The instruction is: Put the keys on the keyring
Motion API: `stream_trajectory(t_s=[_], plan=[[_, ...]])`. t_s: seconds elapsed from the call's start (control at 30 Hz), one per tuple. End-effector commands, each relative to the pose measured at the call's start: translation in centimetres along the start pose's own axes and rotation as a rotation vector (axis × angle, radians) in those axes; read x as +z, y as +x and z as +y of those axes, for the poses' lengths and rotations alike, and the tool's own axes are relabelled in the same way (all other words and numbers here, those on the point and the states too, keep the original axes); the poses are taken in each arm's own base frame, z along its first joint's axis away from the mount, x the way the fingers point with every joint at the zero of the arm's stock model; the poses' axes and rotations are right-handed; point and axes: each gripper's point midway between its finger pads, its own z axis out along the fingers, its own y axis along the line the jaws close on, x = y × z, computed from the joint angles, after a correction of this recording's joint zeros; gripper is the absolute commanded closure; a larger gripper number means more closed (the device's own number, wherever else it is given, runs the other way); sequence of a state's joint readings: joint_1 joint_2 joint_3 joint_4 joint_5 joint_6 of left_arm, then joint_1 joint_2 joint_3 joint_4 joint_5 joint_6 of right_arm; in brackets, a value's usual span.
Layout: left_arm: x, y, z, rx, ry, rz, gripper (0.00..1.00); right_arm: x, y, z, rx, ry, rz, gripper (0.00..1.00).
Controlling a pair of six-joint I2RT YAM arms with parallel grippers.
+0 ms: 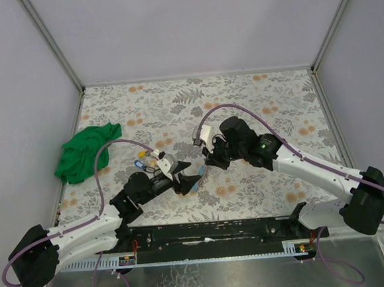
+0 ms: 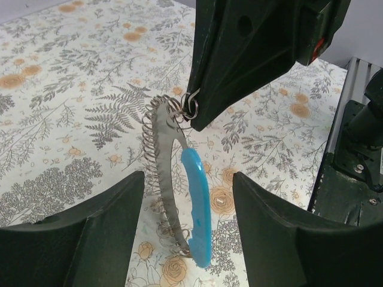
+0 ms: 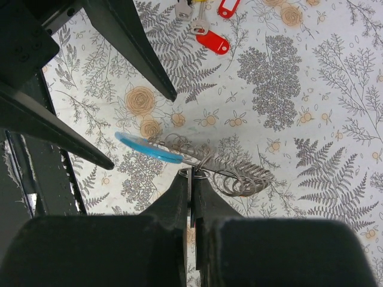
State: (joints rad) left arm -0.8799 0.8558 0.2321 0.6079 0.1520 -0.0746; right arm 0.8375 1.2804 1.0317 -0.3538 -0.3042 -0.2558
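Observation:
The keyring (image 2: 197, 203), a grey loop strung with many small wire rings and closed by a light-blue arc, stands on edge between the fingers of my left gripper (image 2: 188, 177). That gripper is open, and neither finger touches the loop. My right gripper (image 3: 192, 174) is shut on some of the keyring's small wire rings. From above, the two grippers meet at the table's middle, left (image 1: 188, 183) and right (image 1: 210, 161). Loose keys (image 1: 143, 162) lie left of them, two with red tags (image 3: 212, 42).
A crumpled green cloth (image 1: 86, 152) lies at the left of the flower-patterned table (image 1: 269, 104). Purple cables loop over both arms. A black rail with the arm bases runs along the near edge (image 1: 212, 231).

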Motion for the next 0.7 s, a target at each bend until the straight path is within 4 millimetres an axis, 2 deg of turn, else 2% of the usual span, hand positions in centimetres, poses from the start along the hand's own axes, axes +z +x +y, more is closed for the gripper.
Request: stream_trajectory(t_s=[0.0, 0.2, 0.33, 0.37, 0.57, 0.63, 0.67], plan=[[0.5, 0.2, 0.1, -0.014, -0.002, 0.026, 0.39, -0.6, -3.2, -0.8, -0.036, 0.014, -0.081, 1.00], [2.5, 1.3, 0.1, -0.019, 0.017, 0.109, 0.40, -0.7, -3.4, -0.8, -0.038, 0.013, -0.086, 1.00], [3.3, 1.8, 0.2, -0.026, 0.019, 0.129, 0.46, -1.0, -3.6, -0.6, -0.040, 0.009, -0.094, 1.00], [3.4, 1.9, 0.4, -0.024, 0.006, 0.132, 0.50, -1.1, -3.6, -0.5, -0.040, 0.007, -0.094, 1.00], [3.5, 2.4, 1.9, 0.030, -0.060, 0.142, 0.93, -2.1, -3.6, 0.6, -0.019, -0.025, -0.119, 1.00], [3.5, 1.9, 2.2, 0.063, -0.067, 0.110, 1.00, -2.3, -3.4, 1.7, -0.004, -0.078, -0.123, 0.99], [3.4, 1.6, 2.3, 0.075, -0.075, 0.088, 1.00, -2.3, -3.0, 2.4, 0.006, -0.109, -0.120, 0.97]])
